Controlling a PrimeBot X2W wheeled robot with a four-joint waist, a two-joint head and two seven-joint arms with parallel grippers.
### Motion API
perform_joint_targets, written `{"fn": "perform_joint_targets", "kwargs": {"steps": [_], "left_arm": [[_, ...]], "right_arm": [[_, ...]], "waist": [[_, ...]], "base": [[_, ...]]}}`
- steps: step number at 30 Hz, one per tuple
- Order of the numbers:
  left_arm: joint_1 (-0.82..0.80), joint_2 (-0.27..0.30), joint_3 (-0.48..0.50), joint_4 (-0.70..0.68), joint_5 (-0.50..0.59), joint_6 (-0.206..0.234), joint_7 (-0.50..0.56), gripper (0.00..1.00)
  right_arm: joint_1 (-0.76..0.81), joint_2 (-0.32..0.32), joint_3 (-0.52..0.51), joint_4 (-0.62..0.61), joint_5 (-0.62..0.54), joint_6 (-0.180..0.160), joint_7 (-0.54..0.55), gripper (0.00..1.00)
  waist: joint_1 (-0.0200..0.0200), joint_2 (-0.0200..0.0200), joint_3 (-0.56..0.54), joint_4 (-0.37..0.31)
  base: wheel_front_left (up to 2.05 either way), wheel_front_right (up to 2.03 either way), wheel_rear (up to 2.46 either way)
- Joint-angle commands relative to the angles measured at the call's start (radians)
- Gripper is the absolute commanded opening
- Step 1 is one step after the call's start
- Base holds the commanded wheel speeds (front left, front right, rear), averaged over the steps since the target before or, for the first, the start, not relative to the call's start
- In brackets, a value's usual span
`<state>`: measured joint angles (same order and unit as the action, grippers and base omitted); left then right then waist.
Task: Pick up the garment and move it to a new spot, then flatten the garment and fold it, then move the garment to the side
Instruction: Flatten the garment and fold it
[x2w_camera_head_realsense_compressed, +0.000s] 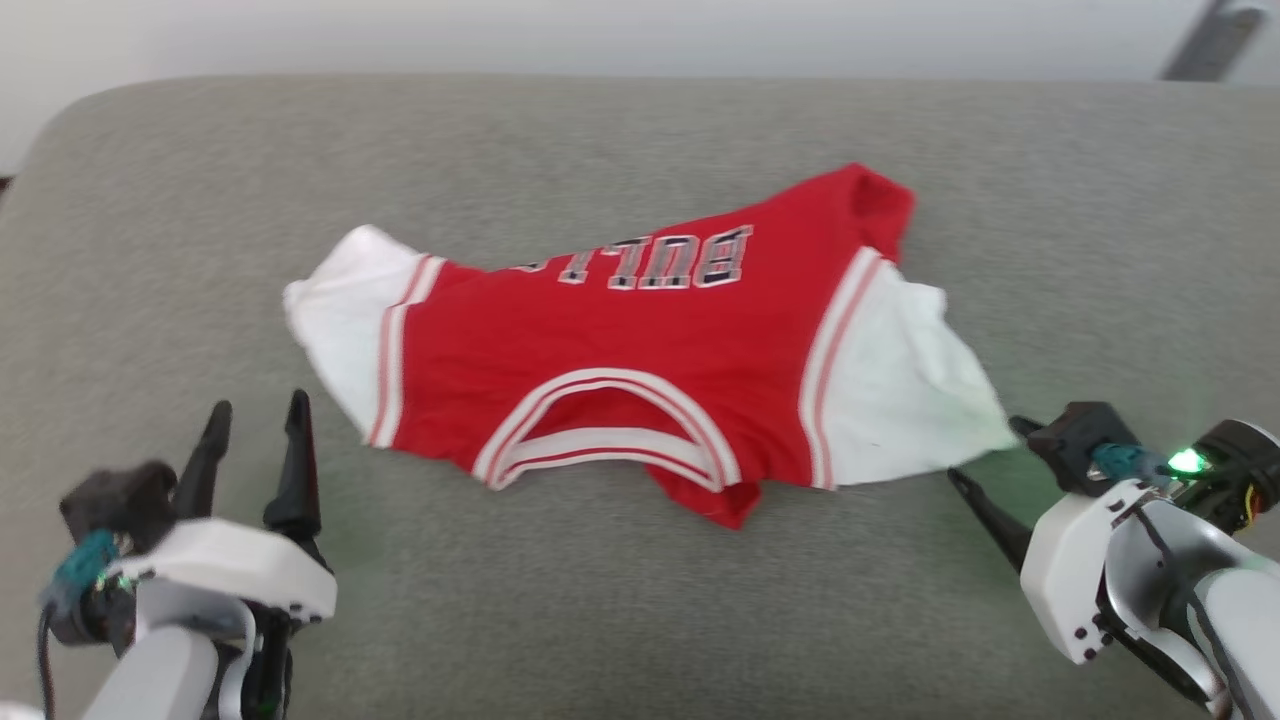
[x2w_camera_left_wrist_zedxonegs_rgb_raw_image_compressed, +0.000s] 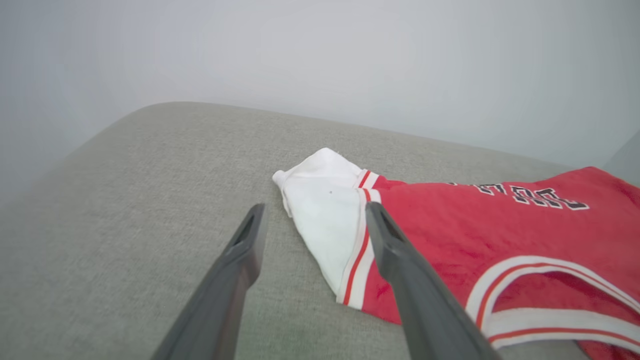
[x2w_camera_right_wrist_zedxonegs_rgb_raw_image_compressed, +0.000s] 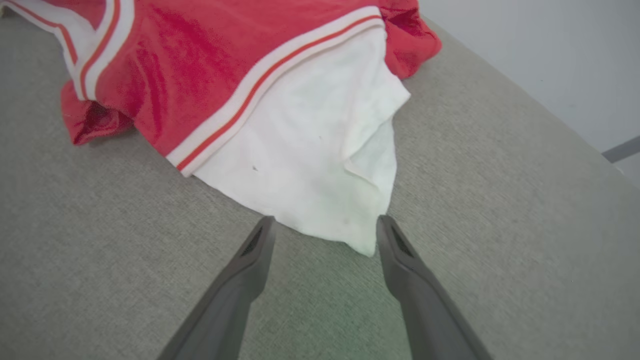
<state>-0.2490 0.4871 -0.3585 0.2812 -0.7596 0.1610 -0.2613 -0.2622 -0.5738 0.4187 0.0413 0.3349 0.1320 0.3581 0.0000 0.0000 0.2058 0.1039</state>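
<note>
The garment, a small red jersey with white sleeves, striped trim and "BULLS" lettering upside down to me, lies spread but rumpled on the grey cushion, neckline toward me. Its left sleeve lies just beyond my left gripper, which stands open and holds nothing, below and left of that sleeve. My right gripper is open at the tip of the right sleeve, its fingers on either side of the sleeve's lower corner. The "23" is hidden.
The grey fabric cushion spans the whole view, with a rounded far-left corner and a pale wall behind it. A grey strip shows at the upper right.
</note>
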Motion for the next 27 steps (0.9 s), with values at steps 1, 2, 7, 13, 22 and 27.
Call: {"fn": "perform_joint_targets", "kwargs": {"steps": [1, 2, 7, 13, 22, 27], "left_arm": [[0.028, -0.031, 0.058, -0.033, 0.056, -0.016, -0.005, 1.0], [0.055, -0.061, 0.094, -0.045, 0.088, -0.03, -0.005, 1.0], [0.133, -0.176, 0.223, -0.112, 0.26, -0.09, -0.005, 1.0], [0.175, -0.271, 0.282, -0.139, 0.396, -0.164, -0.005, 1.0], [0.157, -0.325, 0.346, -0.146, 0.479, -0.244, -0.005, 1.0], [0.121, -0.3, 0.353, -0.141, 0.5, -0.273, -0.005, 1.0]], "right_arm": [[-0.028, -0.03, 0.032, -0.013, 0.023, -0.002, 0.022, 1.0], [-0.038, -0.052, 0.058, -0.018, 0.038, -0.002, 0.038, 1.0], [-0.12, -0.147, 0.185, -0.01, 0.101, -0.002, 0.11, 1.0], [-0.192, -0.219, 0.291, 0.055, 0.159, -0.002, 0.161, 1.0], [-0.221, -0.236, 0.333, 0.155, 0.192, -0.005, 0.214, 0.3], [-0.233, -0.221, 0.332, 0.178, 0.183, -0.005, 0.224, 0.0]], "waist": [[0.0, 0.0, 0.007, 0.036], [0.0, 0.0, 0.01, 0.047], [0.0, 0.0, 0.032, 0.1], [0.0, 0.0, 0.057, 0.154], [0.0, 0.0, 0.088, 0.169], [0.0, 0.0, 0.097, 0.153]], "base": [[0.0, 0.0, 0.0], [0.0, 0.0, 0.0], [0.0, 0.0, 0.0], [0.0, 0.0, 0.0], [0.0, 0.0, 0.0], [0.0, 0.0, 0.0]]}}
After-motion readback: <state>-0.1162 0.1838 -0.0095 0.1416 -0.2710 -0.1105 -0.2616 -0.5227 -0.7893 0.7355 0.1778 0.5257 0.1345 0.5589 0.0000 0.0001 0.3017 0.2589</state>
